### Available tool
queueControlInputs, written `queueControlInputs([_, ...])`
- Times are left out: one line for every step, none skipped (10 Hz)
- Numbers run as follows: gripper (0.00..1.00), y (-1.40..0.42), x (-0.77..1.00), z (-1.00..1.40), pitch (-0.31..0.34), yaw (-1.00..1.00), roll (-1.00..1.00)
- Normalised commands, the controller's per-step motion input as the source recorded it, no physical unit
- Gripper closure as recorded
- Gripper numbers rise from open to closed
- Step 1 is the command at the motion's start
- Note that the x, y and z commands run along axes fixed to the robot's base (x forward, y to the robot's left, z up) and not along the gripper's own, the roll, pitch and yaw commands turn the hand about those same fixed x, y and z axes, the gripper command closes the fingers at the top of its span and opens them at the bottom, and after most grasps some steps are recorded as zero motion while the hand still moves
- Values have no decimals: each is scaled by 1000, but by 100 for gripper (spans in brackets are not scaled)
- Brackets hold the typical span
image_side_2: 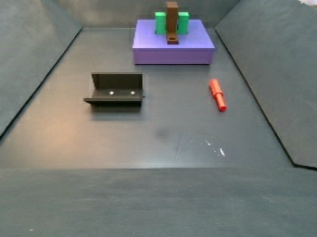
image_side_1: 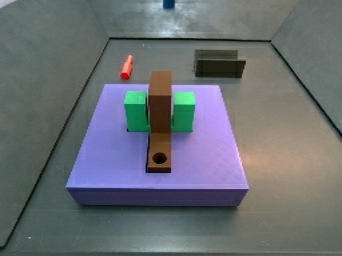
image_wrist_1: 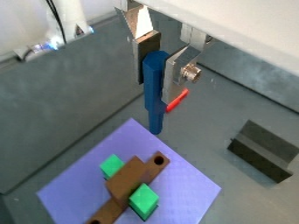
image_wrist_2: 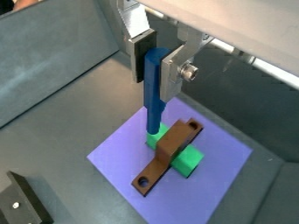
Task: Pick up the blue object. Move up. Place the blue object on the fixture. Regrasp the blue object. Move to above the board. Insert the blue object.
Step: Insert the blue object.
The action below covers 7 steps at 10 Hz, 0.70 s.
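My gripper (image_wrist_1: 158, 74) is shut on the blue object (image_wrist_1: 153, 87), a short blue peg held upright between the silver fingers, high above the floor. It shows the same way in both wrist views (image_wrist_2: 155, 87). Only the peg's lower tip (image_side_1: 168, 4) shows in a side view, and the gripper itself is out of frame there. The lavender board (image_side_1: 201, 160) lies below, bearing a green block (image_side_1: 136, 110) and a brown bar (image_side_1: 160, 115) with a round hole (image_side_1: 160, 159). The dark fixture (image_side_1: 221, 64) stands empty on the floor, also seen in a side view (image_side_2: 115, 90).
A red peg (image_side_1: 127, 67) lies on the grey floor beside the board, also in a side view (image_side_2: 218, 94). Grey sloping walls enclose the floor. The board (image_side_2: 173, 48) sits at one end of the bin.
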Motion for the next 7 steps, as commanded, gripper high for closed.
queueControlInputs([100,306,106,-871,-131,0,0])
queueControlInputs([100,280,123,-860,-146,0,0])
queueControlInputs([100,229,80,-920,-114,0,46])
queueControlInputs([100,209,0,-931,-130,0,39])
queueControlInputs([100,189,-277,-940,-156,-111,-27])
queueControlInputs([100,57,-146,-577,-114,-160,-116])
queueControlInputs([100,-23,0,0,0,0,-9])
